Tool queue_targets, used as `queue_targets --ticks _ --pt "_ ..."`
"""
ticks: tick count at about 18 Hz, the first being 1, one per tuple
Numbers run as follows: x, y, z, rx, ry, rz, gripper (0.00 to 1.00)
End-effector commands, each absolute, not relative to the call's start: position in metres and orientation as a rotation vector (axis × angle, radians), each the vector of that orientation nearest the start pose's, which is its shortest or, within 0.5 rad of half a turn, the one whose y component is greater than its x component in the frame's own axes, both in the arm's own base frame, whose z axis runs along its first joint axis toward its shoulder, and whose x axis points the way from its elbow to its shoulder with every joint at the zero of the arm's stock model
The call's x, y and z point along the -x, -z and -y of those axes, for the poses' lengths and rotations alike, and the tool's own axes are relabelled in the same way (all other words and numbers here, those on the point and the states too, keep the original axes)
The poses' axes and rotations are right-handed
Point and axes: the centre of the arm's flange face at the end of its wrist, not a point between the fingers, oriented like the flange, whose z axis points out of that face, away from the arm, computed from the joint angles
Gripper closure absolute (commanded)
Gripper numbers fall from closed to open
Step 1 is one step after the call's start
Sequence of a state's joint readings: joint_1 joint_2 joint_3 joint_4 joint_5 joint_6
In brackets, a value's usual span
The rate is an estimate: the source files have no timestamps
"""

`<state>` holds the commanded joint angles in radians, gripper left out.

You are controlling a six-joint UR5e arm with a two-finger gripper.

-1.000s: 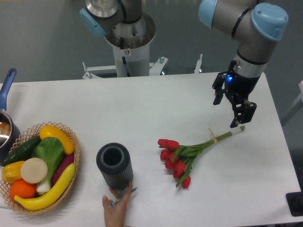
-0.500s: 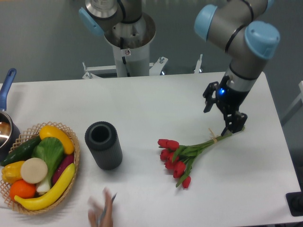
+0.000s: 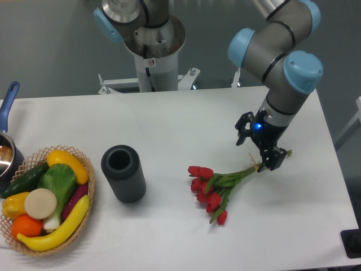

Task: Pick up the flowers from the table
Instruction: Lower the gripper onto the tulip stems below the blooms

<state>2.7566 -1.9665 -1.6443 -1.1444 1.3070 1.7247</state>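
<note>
The flowers [image 3: 217,189] are laid flat on the table [image 3: 169,124], right of centre, with the red heads directed toward the lower left and the stems extended up and to the right. The gripper [image 3: 260,151] is positioned well above the stems near the tan band, its fingers spread apart with both still above the stems; they are not in contact with the stems. A dark ribbed cylinder [image 3: 123,173] and a basket of vegetables [image 3: 46,200] are located to the left.
</note>
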Motion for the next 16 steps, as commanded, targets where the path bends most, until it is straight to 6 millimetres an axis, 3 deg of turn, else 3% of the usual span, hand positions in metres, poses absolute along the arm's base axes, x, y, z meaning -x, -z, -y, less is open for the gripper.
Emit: queue_targets --ticks 4,12,16 --pt "0.501 -0.260 -0.390 2.853 0.122 -0.648 0.00" --pt "0.507 -0.215 -0.402 2.849 0.059 -0.643 0.00" --pt "0.510 -0.208 -0.404 2.843 0.037 -0.658 0.00"
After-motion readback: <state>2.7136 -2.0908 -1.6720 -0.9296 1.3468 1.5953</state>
